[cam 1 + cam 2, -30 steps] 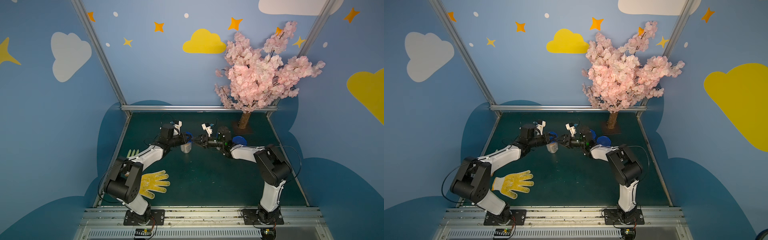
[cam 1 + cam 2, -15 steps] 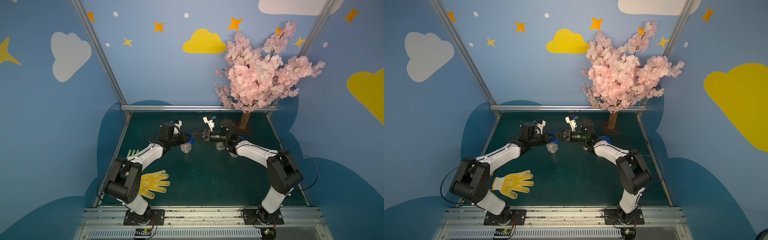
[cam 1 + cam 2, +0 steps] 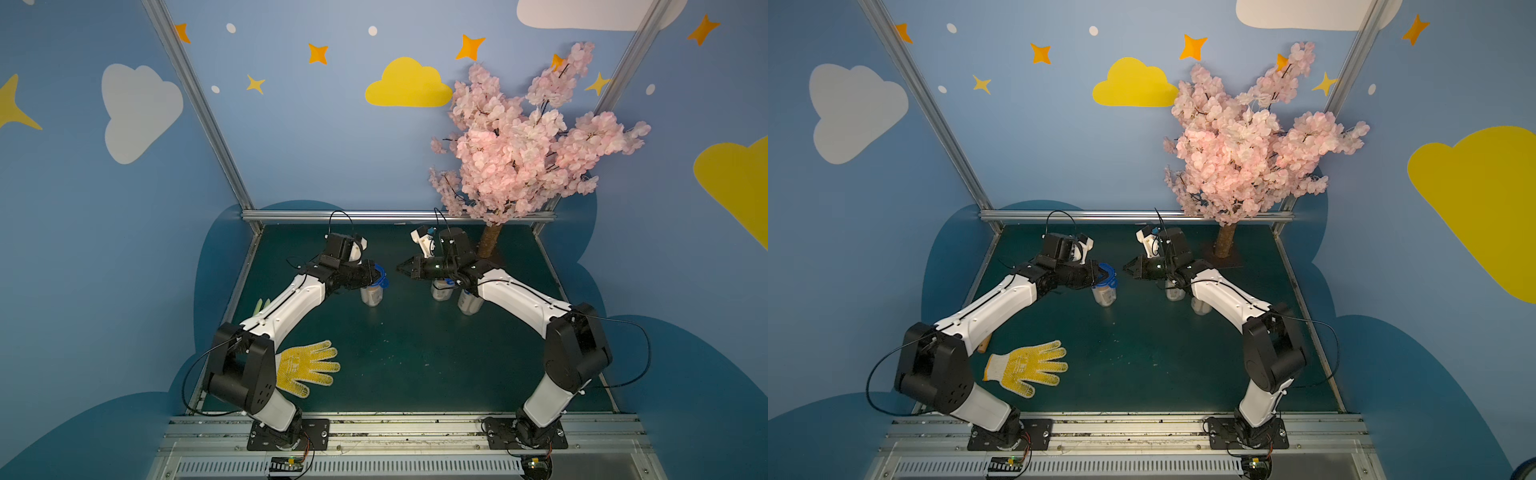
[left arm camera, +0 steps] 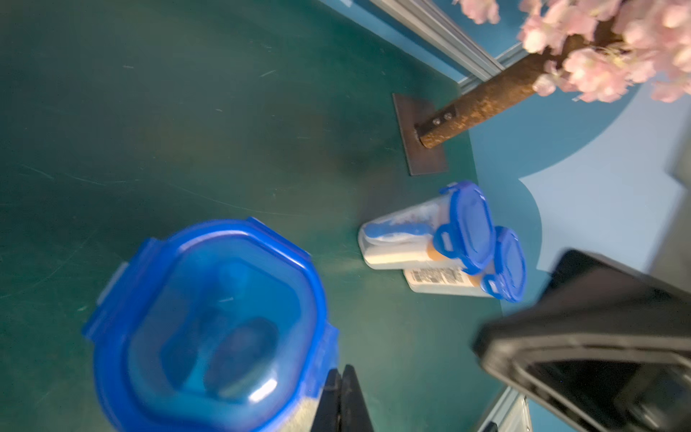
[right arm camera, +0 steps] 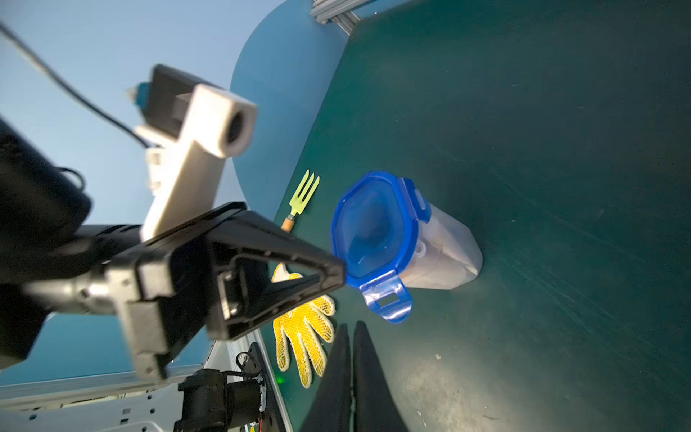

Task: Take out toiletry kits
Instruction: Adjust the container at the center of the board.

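My left pincer (image 3: 380, 274) is squeezed together, its tip touching the blue lid (image 4: 209, 321) of the clear jar (image 3: 371, 296) at the far middle. My right pincer (image 3: 400, 268) is squeezed together too, holding nothing, just right of that jar. The toiletry kits (image 4: 392, 239) are inside the jars, and two more jars (image 3: 441, 291) sit further right, near the pink tree (image 3: 519, 158).

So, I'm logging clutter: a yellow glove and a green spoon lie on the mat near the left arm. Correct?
Not a spoon: the right wrist view shows a green fork. It and the yellow glove do lie on the mat near the left arm.
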### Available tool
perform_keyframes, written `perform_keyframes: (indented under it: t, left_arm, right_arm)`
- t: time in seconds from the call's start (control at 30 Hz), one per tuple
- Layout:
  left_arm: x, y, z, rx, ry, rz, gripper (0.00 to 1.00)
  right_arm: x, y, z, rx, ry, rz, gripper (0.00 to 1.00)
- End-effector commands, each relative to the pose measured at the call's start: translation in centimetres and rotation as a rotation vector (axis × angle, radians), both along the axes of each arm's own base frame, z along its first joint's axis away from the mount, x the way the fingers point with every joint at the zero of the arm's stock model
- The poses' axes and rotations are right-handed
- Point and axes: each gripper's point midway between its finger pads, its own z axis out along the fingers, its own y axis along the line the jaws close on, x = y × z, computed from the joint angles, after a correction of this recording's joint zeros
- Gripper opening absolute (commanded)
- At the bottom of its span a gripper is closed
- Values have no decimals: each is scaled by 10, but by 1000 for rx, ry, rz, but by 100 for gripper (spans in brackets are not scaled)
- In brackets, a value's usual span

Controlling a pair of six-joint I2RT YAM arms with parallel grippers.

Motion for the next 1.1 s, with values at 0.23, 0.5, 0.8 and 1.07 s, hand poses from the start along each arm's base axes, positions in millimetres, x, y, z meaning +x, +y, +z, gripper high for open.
perform_keyframes:
  t: [0.23, 0.5, 0.8, 1.07]
  left_arm:
    - [-64, 37, 25, 62, -75, 53, 2]
    - [-73, 50, -19, 144, -2, 76, 2]
    - [-41, 34, -36, 102, 27, 83, 2]
    - [-20, 61, -57, 113, 117, 183, 2]
  right_arm:
    - [34, -9, -23, -236, -8, -75, 0]
    - [44, 6, -52, -406, -3, -54, 0]
    - [27, 30, -75, -462, 16, 14, 0]
    - [-4, 39, -83, -447, 48, 73, 0]
